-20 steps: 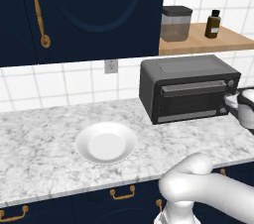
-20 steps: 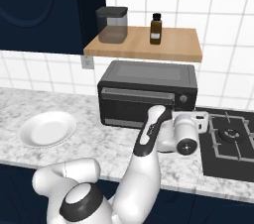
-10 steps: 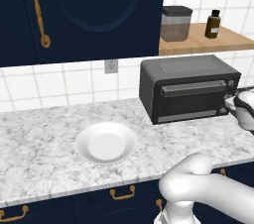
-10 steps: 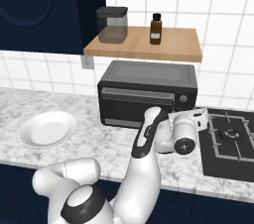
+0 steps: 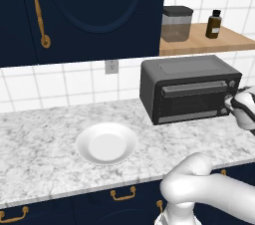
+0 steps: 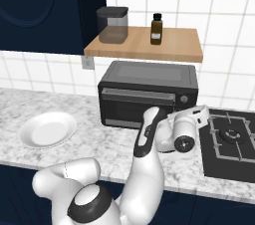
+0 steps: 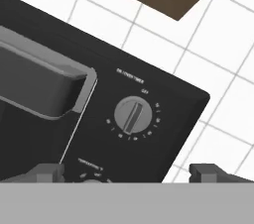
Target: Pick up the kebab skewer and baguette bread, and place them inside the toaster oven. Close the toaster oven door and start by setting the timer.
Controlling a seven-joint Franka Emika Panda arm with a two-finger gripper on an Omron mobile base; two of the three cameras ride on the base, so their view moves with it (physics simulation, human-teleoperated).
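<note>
The dark grey toaster oven (image 5: 189, 77) (image 6: 144, 75) stands at the back of the marble counter. Its door (image 5: 191, 103) (image 6: 133, 107) is closed, and the grey bar handle (image 7: 39, 84) runs along the top. My gripper (image 5: 236, 102) (image 6: 195, 113) (image 7: 130, 172) hovers open just in front of the oven's right-hand knob panel. In the hand view the timer knob (image 7: 133, 114) sits above and between the two fingertips, untouched. The kebab skewer and the baguette bread are out of view.
An empty white plate (image 5: 106, 143) (image 6: 47, 129) lies on the counter left of the oven. A wooden shelf (image 5: 234, 44) (image 6: 174, 50) above the oven carries a jar (image 6: 113, 25) and a brown bottle (image 6: 156, 29). A black stove (image 6: 231, 142) lies to the right.
The hand has crept slightly closer to the oven's knob panel. Its jaws have stayed open, and the oven and plate have not moved.
</note>
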